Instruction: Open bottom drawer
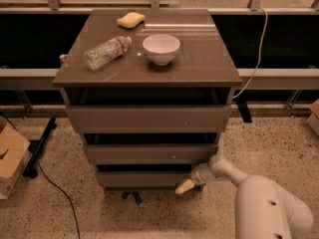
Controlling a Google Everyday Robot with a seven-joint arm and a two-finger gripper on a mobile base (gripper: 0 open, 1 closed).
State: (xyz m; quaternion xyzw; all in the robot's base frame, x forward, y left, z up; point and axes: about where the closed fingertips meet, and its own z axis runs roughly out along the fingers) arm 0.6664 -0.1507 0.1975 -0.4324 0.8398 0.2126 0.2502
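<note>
The bottom drawer (144, 179) is the lowest and narrowest of three grey-brown handleless fronts in the cabinet (149, 78). It looks closed or nearly so, with a dark gap above it. My gripper (185, 185) is low at the drawer's right end, its yellowish fingertip touching or just in front of the lower right corner. The white arm (259, 203) reaches in from the lower right.
On the cabinet top lie a clear plastic bottle (106, 51), a white bowl (161, 49) and a yellow sponge (131, 19). A cardboard box (11, 158) stands on the floor at left, beside a black cable (55, 188). A rail runs behind.
</note>
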